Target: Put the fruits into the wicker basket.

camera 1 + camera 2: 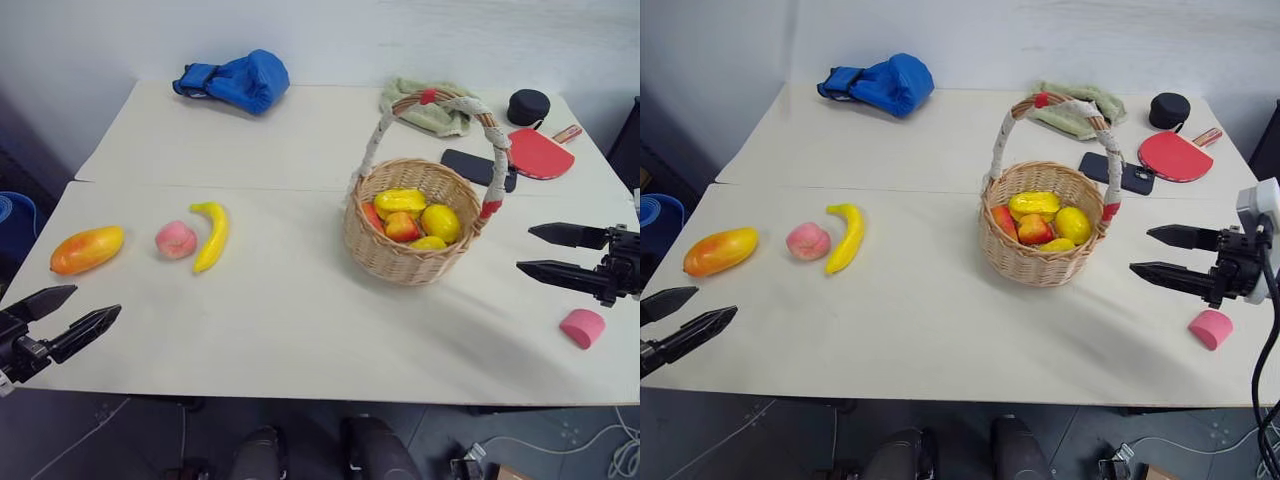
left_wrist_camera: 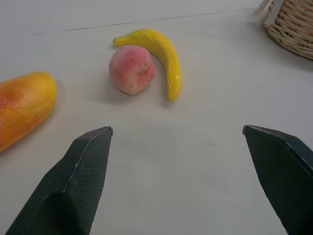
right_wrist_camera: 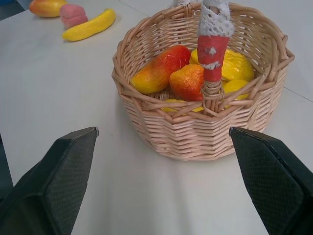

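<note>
The wicker basket [image 1: 410, 235] stands right of the table's middle, its rope-wrapped handle arching over several yellow and red fruits [image 1: 412, 217] inside. On the left of the table lie an orange-yellow mango [image 1: 87, 249], a pink peach [image 1: 175, 240] and a yellow banana [image 1: 212, 235], the peach beside the banana. My left gripper [image 1: 72, 312] hovers open at the table's front left corner, nearer than the mango, holding nothing. On the basket's right, my right gripper [image 1: 534, 250] stands open and empty, its fingers pointing at the basket.
A pink rounded block [image 1: 582, 327] lies near the front right edge, below my right gripper. At the back lie a blue boxing glove [image 1: 238, 80], a green cloth [image 1: 428, 108], a black phone [image 1: 476, 167], a red paddle [image 1: 539, 153] and a black round object [image 1: 528, 106].
</note>
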Controlling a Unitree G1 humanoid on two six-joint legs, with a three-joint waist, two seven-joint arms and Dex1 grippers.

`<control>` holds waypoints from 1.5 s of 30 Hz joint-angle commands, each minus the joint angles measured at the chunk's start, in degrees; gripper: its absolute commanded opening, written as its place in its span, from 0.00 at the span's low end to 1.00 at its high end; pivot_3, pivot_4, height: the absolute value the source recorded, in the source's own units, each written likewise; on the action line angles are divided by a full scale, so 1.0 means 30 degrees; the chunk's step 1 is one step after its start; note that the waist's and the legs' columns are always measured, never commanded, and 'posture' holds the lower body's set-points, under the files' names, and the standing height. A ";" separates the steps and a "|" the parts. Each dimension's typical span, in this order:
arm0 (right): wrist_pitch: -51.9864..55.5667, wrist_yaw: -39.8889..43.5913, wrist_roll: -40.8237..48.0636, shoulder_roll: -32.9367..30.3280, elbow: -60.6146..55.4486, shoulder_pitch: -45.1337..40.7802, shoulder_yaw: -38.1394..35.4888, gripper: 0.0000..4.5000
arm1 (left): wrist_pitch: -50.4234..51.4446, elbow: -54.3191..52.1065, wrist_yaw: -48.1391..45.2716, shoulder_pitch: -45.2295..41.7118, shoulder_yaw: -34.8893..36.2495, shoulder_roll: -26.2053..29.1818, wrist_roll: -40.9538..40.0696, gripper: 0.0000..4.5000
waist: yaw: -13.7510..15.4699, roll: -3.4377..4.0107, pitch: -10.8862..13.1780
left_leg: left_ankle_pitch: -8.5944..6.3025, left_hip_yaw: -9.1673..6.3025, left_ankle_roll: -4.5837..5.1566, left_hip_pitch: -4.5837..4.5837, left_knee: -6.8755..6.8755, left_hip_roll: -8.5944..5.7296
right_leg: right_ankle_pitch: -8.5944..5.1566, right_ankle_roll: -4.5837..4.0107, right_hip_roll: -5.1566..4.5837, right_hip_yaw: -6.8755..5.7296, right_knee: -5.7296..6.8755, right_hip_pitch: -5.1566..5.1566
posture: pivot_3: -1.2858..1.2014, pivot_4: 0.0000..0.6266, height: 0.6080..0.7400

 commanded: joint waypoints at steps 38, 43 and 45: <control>0.2372 -0.1516 0.3310 0.0662 -0.5927 -0.0775 -0.0740 0.99 | -0.3147 0.5323 0.1093 -0.4346 -0.2931 0.2547 0.4460 1.00 | -0.0034 0.0000 0.0000 | 0.0043 -0.0005 -0.0023 0.0023 0.0028 0.0005 | 0.0004 0.0005 0.0021 0.0003 0.0111 -0.0014 | 0.52 0.24 1.00; 0.3564 -0.3098 0.6233 0.1162 -1.0211 -0.1210 -0.0367 0.99 | -0.6764 1.1383 -0.0207 -0.8092 -0.6863 0.5461 0.7970 1.00 | -0.0026 -0.0001 0.0001 | 0.0062 -0.0015 -0.0021 0.0017 0.0021 -0.0003 | 0.0003 0.0001 0.0005 -0.0001 0.0158 -0.0040 | 0.52 0.24 1.00; 0.3622 -0.4006 0.7026 0.1428 -1.0993 -0.1839 -0.0124 0.99 | -0.8306 1.4253 -0.0792 -1.0333 -0.8751 0.6322 0.9261 1.00 | -0.0035 -0.0006 -0.0003 | 0.0053 -0.0013 -0.0009 0.0001 -0.0005 -0.0012 | 0.0004 0.0003 -0.0028 -0.0006 0.0104 -0.0043 | 0.52 0.24 1.00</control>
